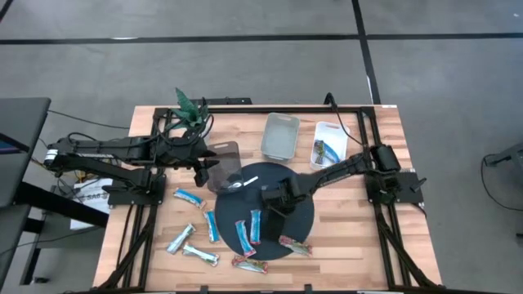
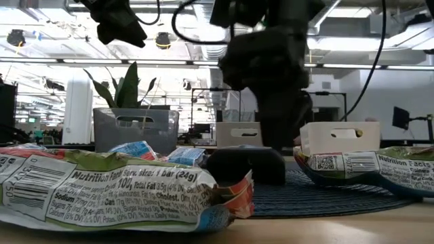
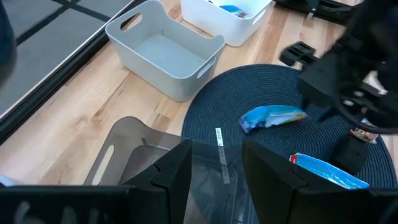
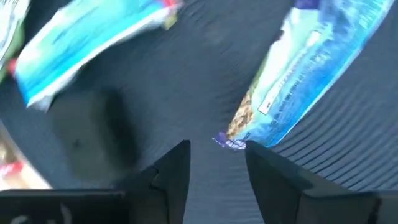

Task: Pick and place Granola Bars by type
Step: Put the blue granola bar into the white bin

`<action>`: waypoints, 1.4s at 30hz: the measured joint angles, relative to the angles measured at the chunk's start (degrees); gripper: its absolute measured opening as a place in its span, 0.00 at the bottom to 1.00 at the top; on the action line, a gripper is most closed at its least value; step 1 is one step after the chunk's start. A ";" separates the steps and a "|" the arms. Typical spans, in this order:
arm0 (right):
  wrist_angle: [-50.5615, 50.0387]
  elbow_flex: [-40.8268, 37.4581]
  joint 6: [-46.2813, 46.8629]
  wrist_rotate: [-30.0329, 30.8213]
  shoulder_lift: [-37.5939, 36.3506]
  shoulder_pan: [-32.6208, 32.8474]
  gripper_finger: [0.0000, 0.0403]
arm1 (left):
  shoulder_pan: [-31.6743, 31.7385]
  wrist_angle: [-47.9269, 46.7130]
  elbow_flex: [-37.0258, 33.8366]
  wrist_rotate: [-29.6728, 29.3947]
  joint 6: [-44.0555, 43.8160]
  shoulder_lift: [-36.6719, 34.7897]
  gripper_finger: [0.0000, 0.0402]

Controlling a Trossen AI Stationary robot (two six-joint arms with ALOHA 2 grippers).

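Observation:
Several granola bars lie flat on the table's near half. Blue ones (image 1: 243, 237) rest on the dark round mat (image 1: 304, 214) and left of it (image 1: 188, 196). Silvery ones (image 1: 180, 239) and red/green ones (image 1: 249, 264) lie near the front edge. My right gripper (image 4: 217, 155) is open, low over the mat. One end of a blue bar (image 4: 311, 74) lies just beyond its fingertip; a lighter blue bar (image 4: 87, 43) lies farther off. My left gripper (image 3: 217, 168) is open above a smoky clear bin (image 3: 134, 149).
A grey bin (image 1: 280, 135) and a white bin (image 1: 331, 147) with a bar inside stand at the table's far side. A small black block (image 2: 247, 166) sits on the mat beside my right gripper. A plant (image 1: 189, 104) stands at the far left corner.

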 joint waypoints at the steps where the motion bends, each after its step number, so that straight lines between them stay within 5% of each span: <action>1: -0.21 0.00 -0.15 0.01 0.00 -0.74 0.39 | 0.00 0.00 0.00 0.00 0.00 0.00 0.33; 9: -3.79 1.57 -2.63 0.50 -0.34 -3.75 0.49 | 0.00 0.00 0.00 0.01 0.02 0.00 0.33; 16: -5.61 6.06 -7.68 8.92 -0.81 -3.14 0.52 | 0.00 -0.02 0.00 -0.08 1.40 0.00 0.33; 42: 1.20 -0.97 -7.69 3.82 -0.39 -6.46 0.48 | 0.00 0.00 0.00 -0.17 1.99 0.00 0.34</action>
